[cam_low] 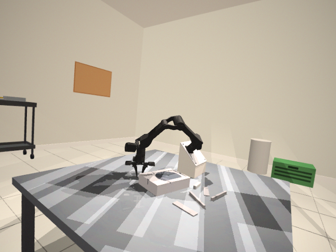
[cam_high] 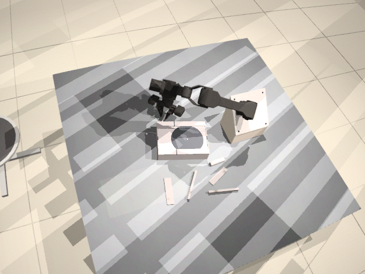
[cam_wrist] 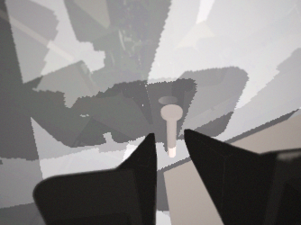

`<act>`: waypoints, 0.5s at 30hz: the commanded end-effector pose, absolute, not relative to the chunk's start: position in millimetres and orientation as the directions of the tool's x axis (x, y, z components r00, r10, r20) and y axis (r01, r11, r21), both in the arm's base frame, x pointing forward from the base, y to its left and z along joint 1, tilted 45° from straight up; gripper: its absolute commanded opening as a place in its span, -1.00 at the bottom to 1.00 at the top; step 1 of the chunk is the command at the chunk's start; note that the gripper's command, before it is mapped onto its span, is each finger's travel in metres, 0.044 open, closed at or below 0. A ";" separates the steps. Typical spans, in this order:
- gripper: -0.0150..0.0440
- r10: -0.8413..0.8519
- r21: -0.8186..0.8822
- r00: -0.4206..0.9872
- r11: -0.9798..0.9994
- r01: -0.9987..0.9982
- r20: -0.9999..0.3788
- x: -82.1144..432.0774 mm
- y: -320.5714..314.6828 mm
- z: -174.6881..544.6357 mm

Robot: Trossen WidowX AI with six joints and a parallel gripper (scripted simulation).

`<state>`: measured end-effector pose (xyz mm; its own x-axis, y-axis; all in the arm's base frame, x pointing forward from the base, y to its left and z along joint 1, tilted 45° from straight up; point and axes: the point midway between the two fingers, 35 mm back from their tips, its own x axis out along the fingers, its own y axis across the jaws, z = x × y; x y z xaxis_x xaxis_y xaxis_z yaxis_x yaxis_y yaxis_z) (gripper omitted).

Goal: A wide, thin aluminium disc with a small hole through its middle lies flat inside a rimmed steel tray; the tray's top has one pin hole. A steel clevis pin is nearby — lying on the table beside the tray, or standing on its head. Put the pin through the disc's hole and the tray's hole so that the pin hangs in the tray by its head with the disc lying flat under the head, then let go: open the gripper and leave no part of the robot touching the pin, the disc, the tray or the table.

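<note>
Fingers (cam_high: 163,117) (cam_low: 139,175) are parted, nothing gripped. The pin (cam_wrist: 171,126) shows just ahead of and between their tips, head away from them. I'd keep it centred in that gap, then squeeze gently around the shank so it doesn't tip.

Black fingers, pale pink pin, striped worktop

The arm (cam_high: 227,104) (cam_low: 187,132) and fingers were black. Stripes and blocks of grey crossed the worktop (cam_high: 141,250) (cam_low: 108,216). The tray (cam_high: 164,156) (cam_low: 173,187) was pale pink, the disc (cam_high: 191,144) (cam_low: 169,176) dark grey, the pin (cam_wrist: 171,129) pinkish. Beige tiles (cam_high: 324,17) had thin dark lines. The wall board (cam_low: 92,79) was orange, the slotted crate (cam_low: 292,173) green.
</note>
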<state>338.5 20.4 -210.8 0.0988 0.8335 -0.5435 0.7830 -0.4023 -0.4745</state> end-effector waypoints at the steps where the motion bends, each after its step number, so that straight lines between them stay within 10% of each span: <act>1: -0.08 0.860 -0.472 0.138 -0.396 0.788 -0.491 335.4 20.7 -211.2; 15: -0.08 0.861 -0.472 0.138 -0.395 0.788 -0.490 334.6 26.7 -217.3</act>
<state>336.0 23.7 -214.7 0.1384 0.8578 -0.4951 0.7916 -0.3962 -0.4652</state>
